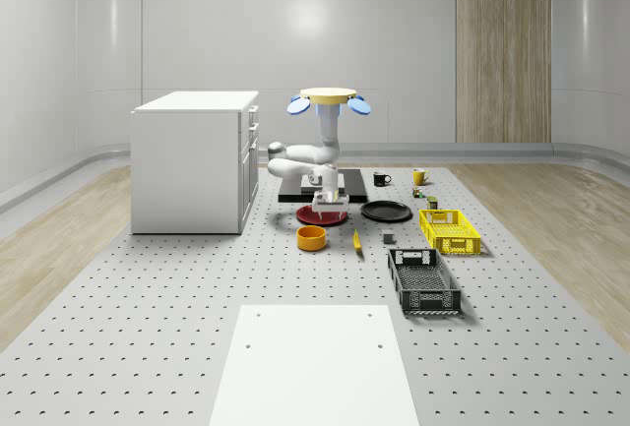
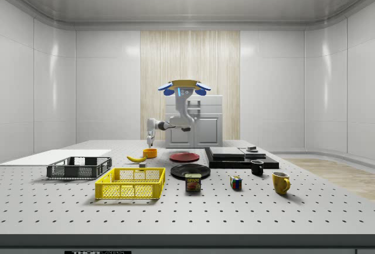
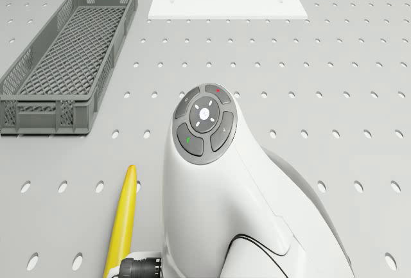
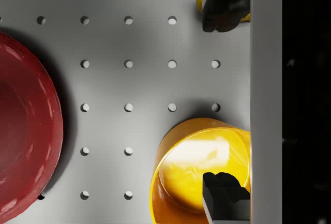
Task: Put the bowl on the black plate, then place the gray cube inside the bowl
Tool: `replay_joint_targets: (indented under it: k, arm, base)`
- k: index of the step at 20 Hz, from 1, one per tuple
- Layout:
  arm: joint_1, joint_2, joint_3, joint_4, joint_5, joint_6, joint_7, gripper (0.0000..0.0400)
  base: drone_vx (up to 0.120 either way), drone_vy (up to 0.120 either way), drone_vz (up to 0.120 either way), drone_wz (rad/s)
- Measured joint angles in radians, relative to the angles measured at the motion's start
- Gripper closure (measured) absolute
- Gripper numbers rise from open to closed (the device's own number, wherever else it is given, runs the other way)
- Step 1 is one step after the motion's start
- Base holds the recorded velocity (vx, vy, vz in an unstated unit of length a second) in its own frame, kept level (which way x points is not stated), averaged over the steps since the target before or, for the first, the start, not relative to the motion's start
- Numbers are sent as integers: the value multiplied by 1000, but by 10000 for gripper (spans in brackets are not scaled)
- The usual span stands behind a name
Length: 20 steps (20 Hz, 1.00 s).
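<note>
Bowl (image 4: 199,169) — a glossy orange-yellow round dish, upright and empty — sits on the perforated tabletop (image 4: 129,43) just beside the red plate (image 4: 23,131). My gripper hovers above it; it hangs wide open, holding nothing, one fingertip (image 4: 222,193) over the bowl.

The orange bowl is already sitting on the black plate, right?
No. In the whole-scene view the orange bowl sits on the bare table, in front of the red plate. The black plate lies apart from it, with nothing on it.
</note>
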<state>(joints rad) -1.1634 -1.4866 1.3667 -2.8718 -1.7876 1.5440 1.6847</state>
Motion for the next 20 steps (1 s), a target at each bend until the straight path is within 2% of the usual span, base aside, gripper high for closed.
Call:
replay_joint_targets:
  k: [2, 9, 20]
  arm:
    - [-1, -3, 0, 0, 1, 3, 1, 0]
    - [50, -21, -2, 3, 3, 21, -53, 0]
    - [63, -41, -130, 36, -113, 85, -88, 0]
  base:
    - [100, 0, 0, 0]
    - [0, 0, 0, 0]
    - [0, 0, 0, 0]
